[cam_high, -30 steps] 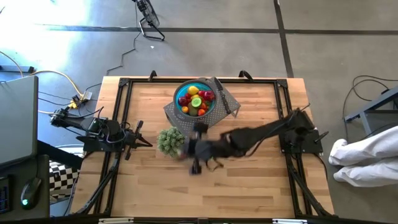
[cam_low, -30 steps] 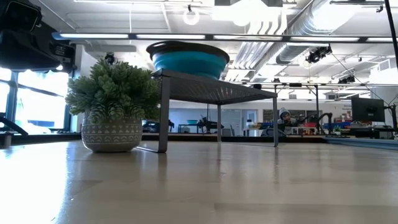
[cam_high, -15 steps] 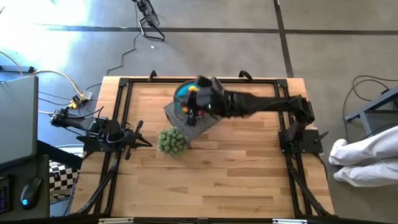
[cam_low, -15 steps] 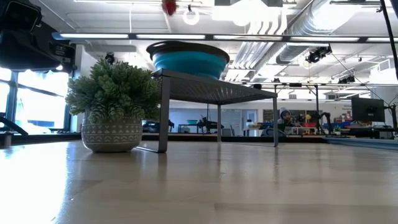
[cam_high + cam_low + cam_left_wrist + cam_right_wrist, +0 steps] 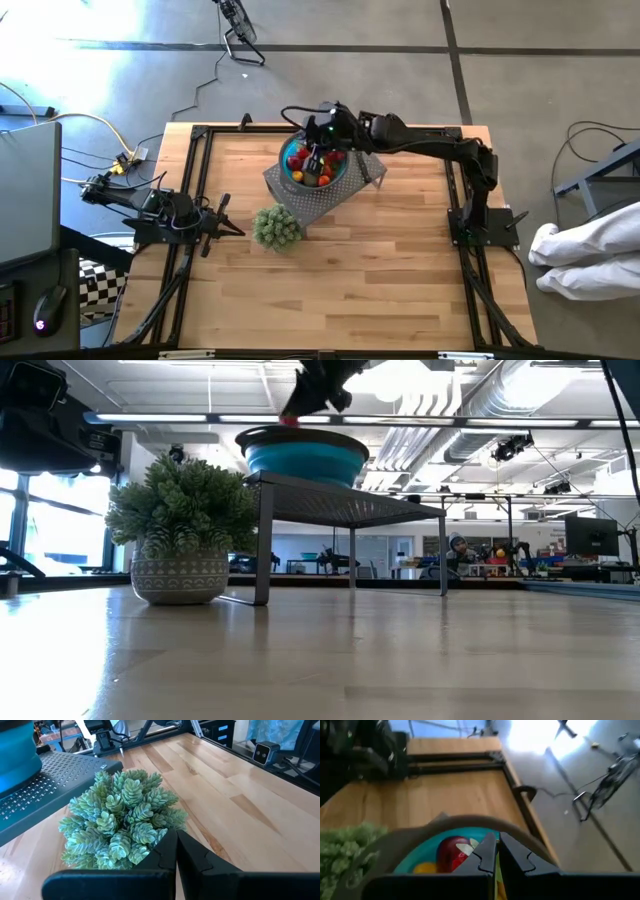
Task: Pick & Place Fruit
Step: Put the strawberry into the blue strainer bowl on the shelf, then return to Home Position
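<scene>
The fruit [image 5: 322, 176], small red, orange and yellow pieces, lies in a blue bowl [image 5: 285, 166] on a grey perforated stand [image 5: 312, 203] at the table's far middle. My right gripper [image 5: 316, 158] hangs shut over the bowl; in the low view a small red fruit [image 5: 290, 420] shows at its fingertips [image 5: 297, 408], just above the bowl's rim [image 5: 300, 432]. My left gripper [image 5: 238, 229] waits shut at the table's left, pointing at a potted plant [image 5: 275, 227]. My right gripper has the small red fruit [image 5: 290, 420] at the free ends of its shut fingers, which slant down over the bowl. The fruit hangs clear, a little above the bowl's rim. Which part of the fruit is pinched does not show; the fingers hide it in the right wrist view.
The potted plant [image 5: 180, 530] stands on the table just near-left of the stand [image 5: 340, 505], close before my left gripper [image 5: 176, 837]. A black-handled knife [image 5: 368, 170] lies on the stand right of the bowl. Bare wood stretches across the table's near half and right side.
My right gripper has swung from the table's middle, beside the plant, toward the far edge and now hangs over the blue bowl. The red fruit has come with it, from out of the low view to just above the bowl's rim.
</scene>
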`<act>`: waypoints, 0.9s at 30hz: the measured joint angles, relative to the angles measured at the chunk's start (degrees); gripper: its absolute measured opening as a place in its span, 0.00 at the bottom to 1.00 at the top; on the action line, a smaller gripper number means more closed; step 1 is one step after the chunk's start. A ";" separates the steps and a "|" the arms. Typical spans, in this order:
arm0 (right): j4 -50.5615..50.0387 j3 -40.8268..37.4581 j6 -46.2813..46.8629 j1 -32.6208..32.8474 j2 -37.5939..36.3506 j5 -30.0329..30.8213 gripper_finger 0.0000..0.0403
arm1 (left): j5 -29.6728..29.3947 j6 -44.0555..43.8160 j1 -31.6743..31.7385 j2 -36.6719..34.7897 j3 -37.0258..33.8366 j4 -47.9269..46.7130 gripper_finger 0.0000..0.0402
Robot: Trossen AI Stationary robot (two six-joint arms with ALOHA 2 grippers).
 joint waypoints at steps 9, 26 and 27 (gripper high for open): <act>-2.49 0.02 -0.18 -0.91 2.15 -1.77 0.01 | 0.00 0.00 0.02 0.02 0.00 0.02 0.00; -2.50 0.00 -2.02 -1.10 1.65 -1.46 0.33 | 0.00 0.10 0.00 0.02 0.00 0.04 0.00; -2.58 0.00 -1.61 -0.97 1.13 -1.58 0.34 | 0.00 0.29 0.02 0.02 0.00 0.02 0.00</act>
